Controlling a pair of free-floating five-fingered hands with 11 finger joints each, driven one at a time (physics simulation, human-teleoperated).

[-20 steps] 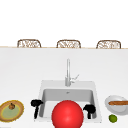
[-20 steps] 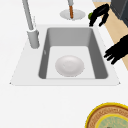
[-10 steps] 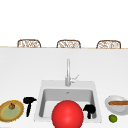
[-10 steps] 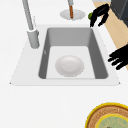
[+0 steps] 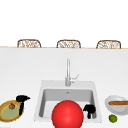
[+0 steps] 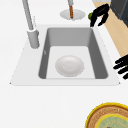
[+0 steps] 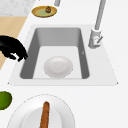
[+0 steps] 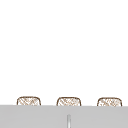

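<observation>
White countertop (image 5: 30,70) surrounds a grey sink (image 6: 100,53) fitted with a tall faucet (image 5: 67,72); three woven chair backs (image 5: 68,44) line the far edge. A white bowl (image 6: 69,65) rests on the sink floor, near its middle. A large red ball (image 5: 67,115) stands at the front of the sink in the front view.

Right hand (image 5: 89,110) hovers at the sink's front right corner, above the rim, fingers curled downward and open, holding nothing; the white bowl lies below and well apart from its fingertips (image 7: 22,57).

Left hand (image 5: 21,100) hovers over the counter left of the sink, fingers relaxed and slightly apart, just beside a yellow-rimmed plate (image 5: 5,115) carrying a small brown item (image 5: 11,106).

Right of the sink, a white plate (image 7: 62,110) holds a brown stick-shaped item (image 7: 45,113); a green lime (image 5: 113,118) lies just beside it.
</observation>
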